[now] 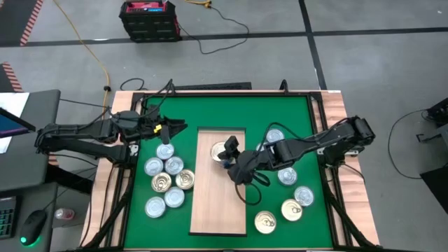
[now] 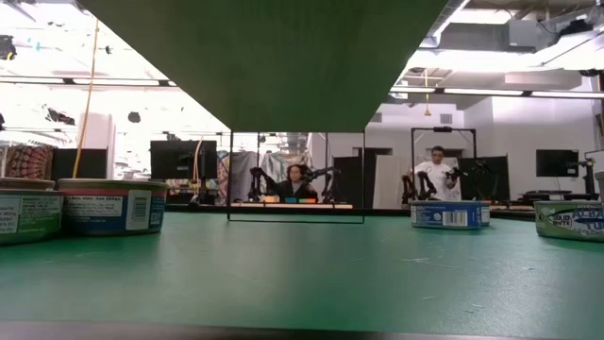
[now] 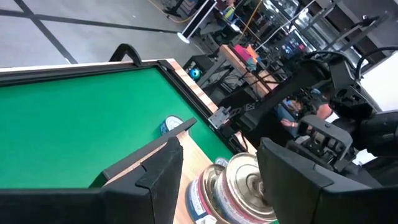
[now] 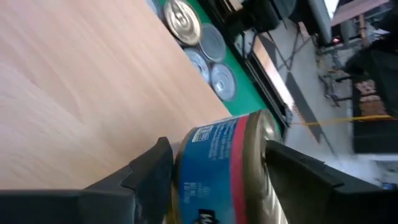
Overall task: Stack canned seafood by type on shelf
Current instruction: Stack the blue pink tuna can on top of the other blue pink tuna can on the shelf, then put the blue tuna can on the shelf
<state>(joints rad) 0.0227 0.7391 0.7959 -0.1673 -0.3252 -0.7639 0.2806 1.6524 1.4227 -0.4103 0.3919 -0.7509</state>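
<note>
Well, the shelf (image 1: 218, 203) lies in the middle of the green mat (image 1: 280, 115), its long side running from the far edge of the table toward the near one. Loose tins sit in clusters on the mat on either side of it (image 1: 168, 183). My left gripper (image 1: 175, 128) waits over the mat near the far-left cluster, fingers apart and empty. My right gripper (image 1: 227, 155) is at the far end of the shelf, with the gold-topped can (image 4: 217, 168) between my jaws. I still grip it. The can looks upright, lid up, its axis standing off the board. Being round, it has no long side to align. The left wrist view suggests it rests on a matching can. To do this well, I judge I should open evenly and lift straight up, so neither jaw drags it off centre.
</note>
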